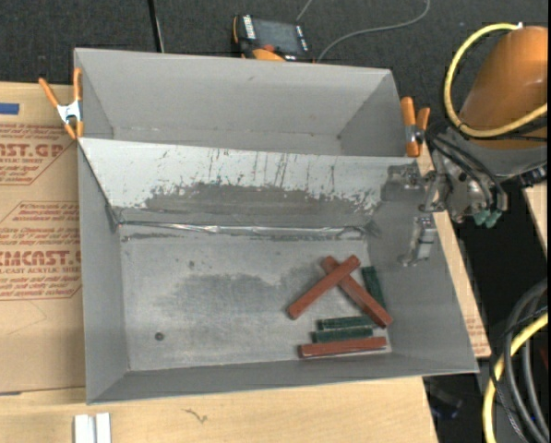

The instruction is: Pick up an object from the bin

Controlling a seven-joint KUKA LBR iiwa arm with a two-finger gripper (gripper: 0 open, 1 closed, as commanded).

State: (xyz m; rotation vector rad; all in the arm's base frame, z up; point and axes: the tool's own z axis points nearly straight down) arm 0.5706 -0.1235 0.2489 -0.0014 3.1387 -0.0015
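Gripper (421,240) up-right of crossed red bars (321,293); opening cannot tell, no load visible. Bars likely rigid, light; grasp mid-length, across narrow width.

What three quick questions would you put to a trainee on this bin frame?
1. True or false: the gripper holds a bar.
2. Where on the bin floor does the cluster of bars lie, as the view shows it? A upper left; B centre; C lower right.
3. How many red-brown bars are there?
Key: 1 false; 2 C; 3 three.
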